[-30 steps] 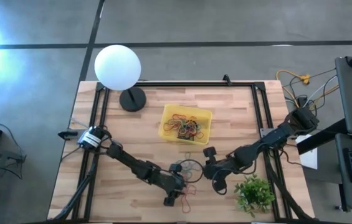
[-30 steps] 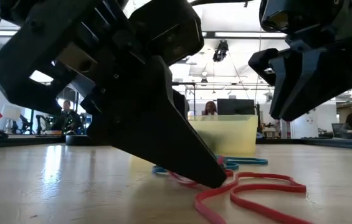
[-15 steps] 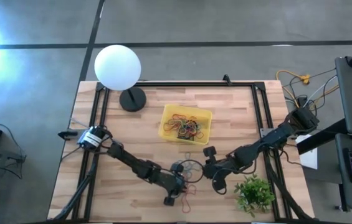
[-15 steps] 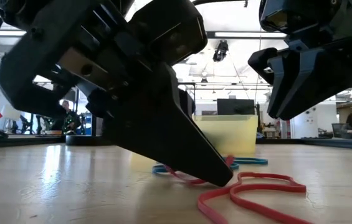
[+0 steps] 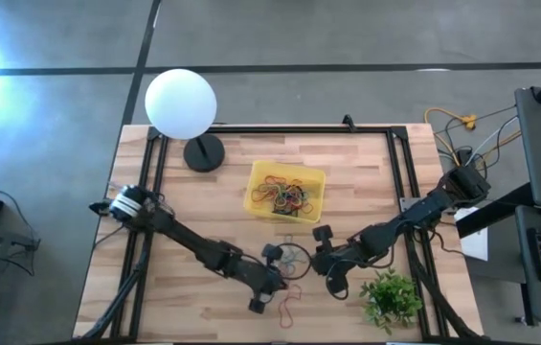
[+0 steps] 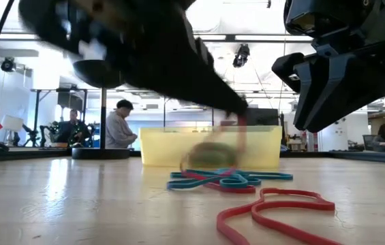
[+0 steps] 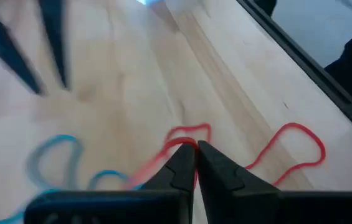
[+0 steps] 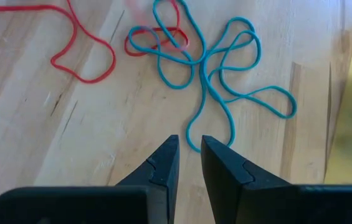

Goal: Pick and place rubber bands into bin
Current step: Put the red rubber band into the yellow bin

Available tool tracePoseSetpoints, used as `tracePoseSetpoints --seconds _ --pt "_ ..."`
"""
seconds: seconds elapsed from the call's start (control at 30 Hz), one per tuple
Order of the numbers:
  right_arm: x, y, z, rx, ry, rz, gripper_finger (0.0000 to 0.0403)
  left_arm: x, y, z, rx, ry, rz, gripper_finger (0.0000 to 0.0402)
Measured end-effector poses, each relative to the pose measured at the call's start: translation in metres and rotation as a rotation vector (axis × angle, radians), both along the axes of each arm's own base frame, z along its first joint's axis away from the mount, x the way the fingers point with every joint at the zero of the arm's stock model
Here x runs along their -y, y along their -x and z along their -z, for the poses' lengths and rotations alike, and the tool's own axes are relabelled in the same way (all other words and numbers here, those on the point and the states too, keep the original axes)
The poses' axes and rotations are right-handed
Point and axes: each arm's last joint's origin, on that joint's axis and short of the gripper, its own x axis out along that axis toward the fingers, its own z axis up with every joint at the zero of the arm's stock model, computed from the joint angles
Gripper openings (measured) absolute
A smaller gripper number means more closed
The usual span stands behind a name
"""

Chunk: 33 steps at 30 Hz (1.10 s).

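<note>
My left gripper [image 7: 194, 152] is shut on a red rubber band [image 7: 185, 134] and hangs blurred above the table in the low view [image 6: 236, 112], near the table's front middle [image 5: 282, 278]. Beside it lie tangled blue rubber bands [image 8: 216, 68] and another red band [image 6: 274, 207], flat on the wood. My right gripper [image 8: 189, 152] hovers over the blue bands' near end, open by a narrow gap, nothing between its fingers. Behind the bands stands the yellow bin [image 5: 257, 174], with several bands inside. My left gripper pinches a bend of the red band [image 7: 187, 142] between its two fingertips. The fingers come slanting down from the table's left. The band hangs slack below them [image 6: 209, 153]; whether its lower end still rests on the table, I cannot tell through the blur.
A white globe lamp [image 5: 181, 103] stands at the far left corner and a small green plant [image 5: 390, 297] at the near right. A black frame [image 5: 280, 129] runs along the table's edges. People sit in the room beyond the table [image 6: 120, 126].
My left gripper has shut on the red band where it lay on the table, rolled a little and risen, drawing the band up off the wood. The blue bands and the other red band have stayed where they were.
</note>
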Motion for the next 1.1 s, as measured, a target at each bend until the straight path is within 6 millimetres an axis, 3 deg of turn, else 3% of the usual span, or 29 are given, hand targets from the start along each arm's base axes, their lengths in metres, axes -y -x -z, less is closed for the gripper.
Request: tracePoseSetpoints --seconds 0.2,0.4,0.57,0.8,0.97,1.1 --pt "0.000 0.000 0.001 -0.001 0.000 0.000 0.0057 -0.022 0.018 -0.055 0.063 -0.149 -0.063 0.0000" --pt "0.000 0.000 0.001 0.000 0.000 0.000 0.0057 -0.068 0.035 -0.103 0.131 -0.254 -0.171 0.0000" --pt "0.000 0.000 0.001 0.001 0.000 0.000 0.0057 -0.108 0.039 -0.125 0.186 -0.305 -0.247 0.0000" --pt "0.000 0.000 0.001 0.001 0.001 -0.003 0.0057 -0.171 0.033 -0.128 0.175 -0.327 -0.345 0.0000" --pt "0.000 0.000 0.001 0.002 0.000 -0.003 0.0057 -0.212 0.024 -0.109 0.106 -0.266 -0.385 0.0000" --pt "0.000 0.000 0.001 0.002 0.002 -0.005 0.0057 -0.226 0.018 -0.092 0.052 -0.243 -0.408 0.0000"
